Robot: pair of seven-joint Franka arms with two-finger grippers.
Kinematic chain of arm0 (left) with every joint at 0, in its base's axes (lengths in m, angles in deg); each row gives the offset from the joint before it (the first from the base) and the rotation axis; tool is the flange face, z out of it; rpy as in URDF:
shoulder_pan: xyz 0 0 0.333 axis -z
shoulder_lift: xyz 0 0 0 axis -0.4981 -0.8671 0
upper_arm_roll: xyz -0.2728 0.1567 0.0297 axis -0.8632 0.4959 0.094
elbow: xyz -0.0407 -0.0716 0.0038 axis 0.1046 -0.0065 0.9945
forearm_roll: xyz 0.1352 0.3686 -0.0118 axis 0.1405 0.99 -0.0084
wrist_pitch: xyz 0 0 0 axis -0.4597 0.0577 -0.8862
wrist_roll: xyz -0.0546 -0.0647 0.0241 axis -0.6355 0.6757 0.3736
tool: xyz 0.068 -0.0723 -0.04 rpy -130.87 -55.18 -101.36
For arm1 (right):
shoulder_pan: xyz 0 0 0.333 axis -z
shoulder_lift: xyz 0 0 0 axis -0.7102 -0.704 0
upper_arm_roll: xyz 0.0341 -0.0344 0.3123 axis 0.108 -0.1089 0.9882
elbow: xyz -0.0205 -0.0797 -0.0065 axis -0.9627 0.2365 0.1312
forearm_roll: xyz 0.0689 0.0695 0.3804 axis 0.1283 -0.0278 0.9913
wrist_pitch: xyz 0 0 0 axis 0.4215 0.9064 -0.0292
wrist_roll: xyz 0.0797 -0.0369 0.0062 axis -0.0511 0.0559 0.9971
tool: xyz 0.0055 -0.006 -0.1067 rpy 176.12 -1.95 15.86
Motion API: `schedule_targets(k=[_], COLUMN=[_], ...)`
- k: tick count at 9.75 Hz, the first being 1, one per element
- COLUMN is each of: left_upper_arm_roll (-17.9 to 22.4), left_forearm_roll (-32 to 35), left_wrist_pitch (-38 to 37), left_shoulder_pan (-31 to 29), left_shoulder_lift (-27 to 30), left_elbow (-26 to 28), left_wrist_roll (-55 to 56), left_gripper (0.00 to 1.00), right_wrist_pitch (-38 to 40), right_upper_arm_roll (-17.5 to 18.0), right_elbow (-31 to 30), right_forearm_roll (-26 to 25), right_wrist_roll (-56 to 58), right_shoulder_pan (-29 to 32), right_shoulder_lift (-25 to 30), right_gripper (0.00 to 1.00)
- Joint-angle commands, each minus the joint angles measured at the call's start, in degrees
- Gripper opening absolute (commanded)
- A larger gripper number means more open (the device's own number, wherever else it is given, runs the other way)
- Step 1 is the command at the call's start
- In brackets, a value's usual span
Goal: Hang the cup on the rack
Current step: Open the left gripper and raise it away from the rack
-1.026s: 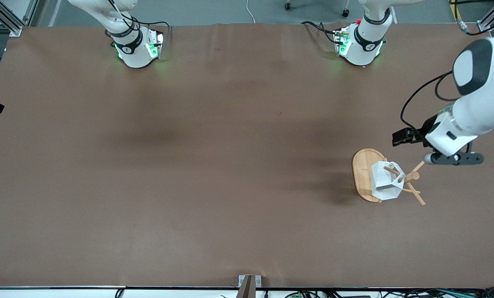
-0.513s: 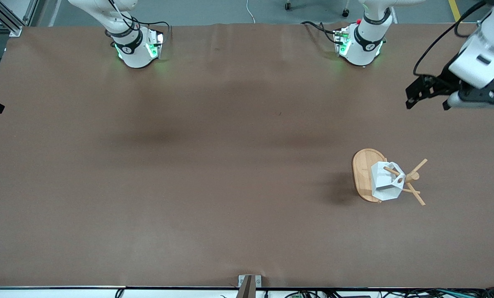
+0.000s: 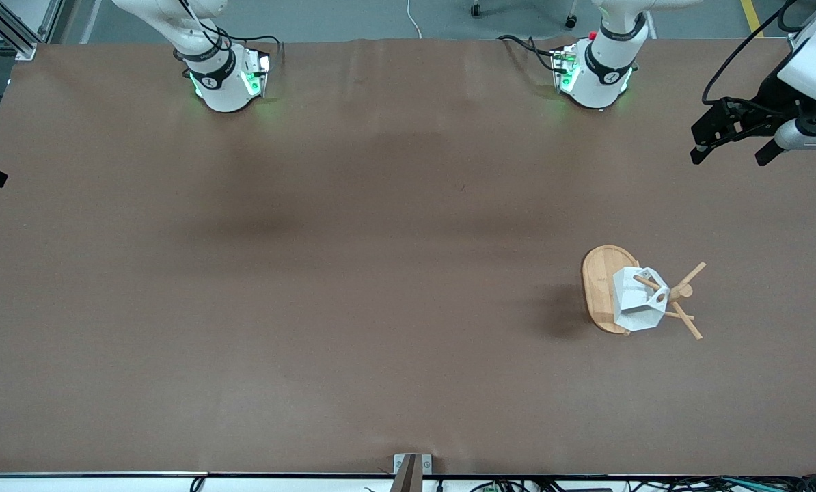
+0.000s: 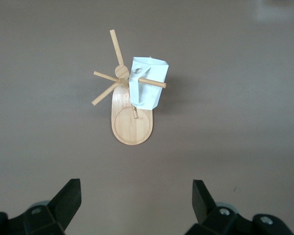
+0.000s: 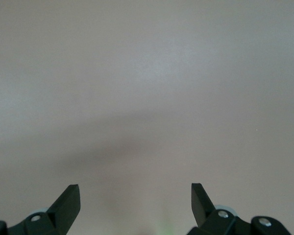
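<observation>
Toward the left arm's end of the table, the rack (image 3: 603,287) stands on its oval base with the cup (image 3: 635,301) hung on a peg through its handle hole, hiding part of the post. Up over the table edge, the left gripper (image 3: 732,147) hangs empty, fingers spread wide. Right gripper (image 5: 135,198) is wide open too, probably over bare table, its arm mostly cut off.
</observation>
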Motion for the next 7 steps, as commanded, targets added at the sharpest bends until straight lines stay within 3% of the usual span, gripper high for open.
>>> schedule_targets(k=[1,7], left_upper_arm_roll=[0.0,-0.3], left_forearm_roll=[1.1,0.9], left_wrist_pitch=[-6.3,-8.3], left_shoulder_pan=[0.3,0.1], left_shoulder_lift=[-7.4,-6.3], left_elbow=[-8.6,-7.0], left_wrist_roll=[-0.5,0.6], left_gripper=[1.00,1.00], right_wrist_pitch=[-0.5,-0.4], right_upper_arm_roll=[0.3,0.3], right_elbow=[-1.3,-1.3], right_forearm_roll=[-0.4,-0.3], right_wrist_roll=[0.0,0.0], right_shoulder_pan=[0.5,0.5], right_shoulder_lift=[1.0,1.0], right_gripper=[1.00,1.00])
